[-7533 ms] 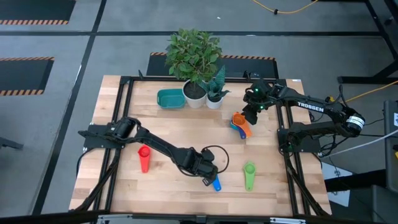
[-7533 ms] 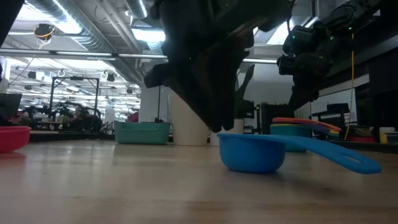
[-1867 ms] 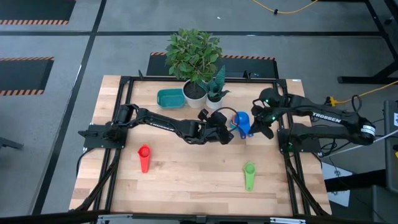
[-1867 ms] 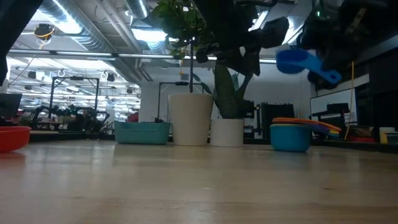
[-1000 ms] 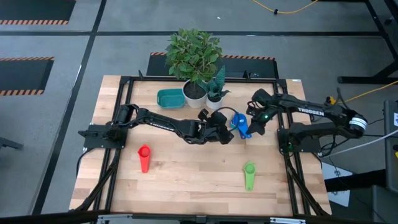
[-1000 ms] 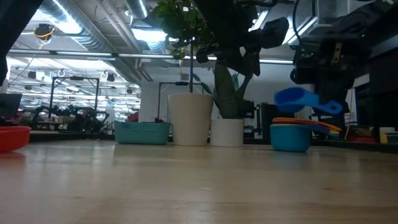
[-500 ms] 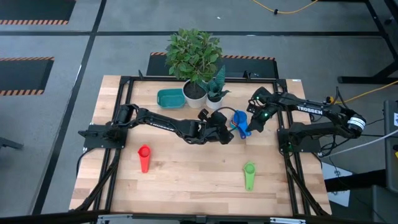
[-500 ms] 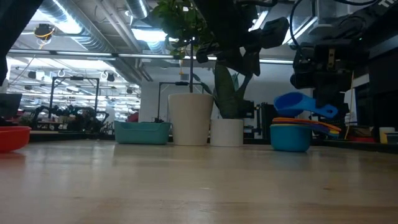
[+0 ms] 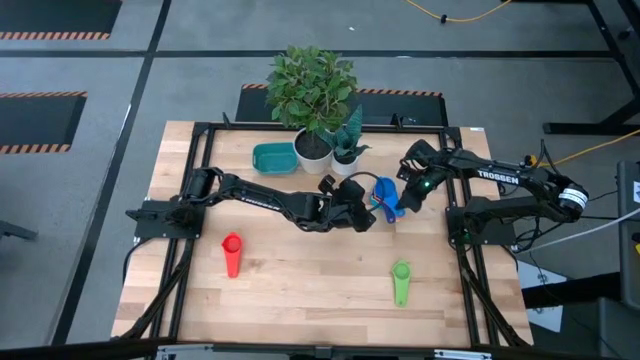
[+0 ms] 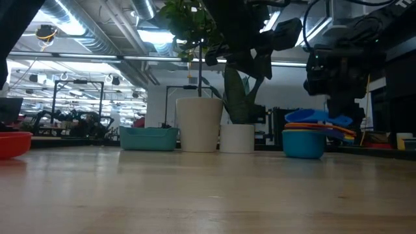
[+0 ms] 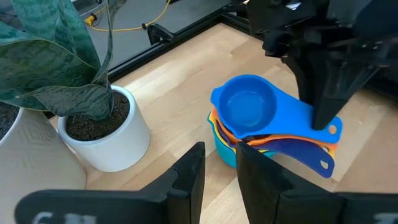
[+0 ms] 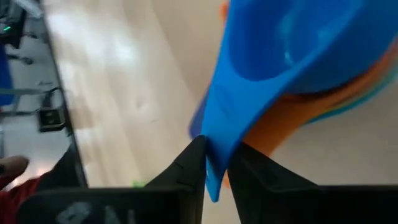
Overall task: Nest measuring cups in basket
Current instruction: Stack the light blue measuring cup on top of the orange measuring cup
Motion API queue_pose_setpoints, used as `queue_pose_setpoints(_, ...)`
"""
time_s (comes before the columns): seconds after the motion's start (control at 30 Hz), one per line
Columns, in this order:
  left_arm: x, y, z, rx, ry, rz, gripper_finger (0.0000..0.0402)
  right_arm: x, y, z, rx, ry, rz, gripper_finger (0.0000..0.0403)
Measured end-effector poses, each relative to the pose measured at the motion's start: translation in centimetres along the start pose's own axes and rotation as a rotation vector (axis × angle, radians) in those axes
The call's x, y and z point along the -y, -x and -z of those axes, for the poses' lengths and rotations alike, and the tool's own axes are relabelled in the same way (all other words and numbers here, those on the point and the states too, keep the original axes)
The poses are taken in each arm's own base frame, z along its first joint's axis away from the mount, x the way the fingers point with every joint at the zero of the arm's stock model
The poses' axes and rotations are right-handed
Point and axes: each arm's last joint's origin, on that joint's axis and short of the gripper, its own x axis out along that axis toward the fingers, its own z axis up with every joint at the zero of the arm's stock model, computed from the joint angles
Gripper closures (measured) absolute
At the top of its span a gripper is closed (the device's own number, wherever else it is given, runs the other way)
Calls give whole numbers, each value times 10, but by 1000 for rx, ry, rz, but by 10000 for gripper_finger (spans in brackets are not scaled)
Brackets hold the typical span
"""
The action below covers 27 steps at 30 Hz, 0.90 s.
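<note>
One blue cup (image 11: 250, 109) topping stack, lower cups mostly hidden

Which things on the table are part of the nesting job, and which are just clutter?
Job:
blue cup on top of the cup stack, its handle between the right gripper's fingers
red cup
green cup
teal basket

Just there:
two white plant pots

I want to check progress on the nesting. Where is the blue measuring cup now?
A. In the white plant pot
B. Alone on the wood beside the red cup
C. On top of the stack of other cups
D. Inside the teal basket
C: the blue measuring cup sits on the stack of cups, its handle between the right pincer fingers.
</note>
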Motion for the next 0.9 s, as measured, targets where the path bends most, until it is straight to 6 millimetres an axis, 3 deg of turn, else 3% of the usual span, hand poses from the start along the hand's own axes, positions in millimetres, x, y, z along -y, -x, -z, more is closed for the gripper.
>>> queue_pose_setpoints(0.47,0,0,0,0,0,1,319,-6,6,-6,2,-52,-41,338)
queue_pose_setpoints(0.67,0,0,0,0,0,1,317,-13,16,-17,38,-34,49,338)
queue_pose_setpoints(0.9,0,0,0,0,0,1,317,-12,17,-16,28,-52,106,338)
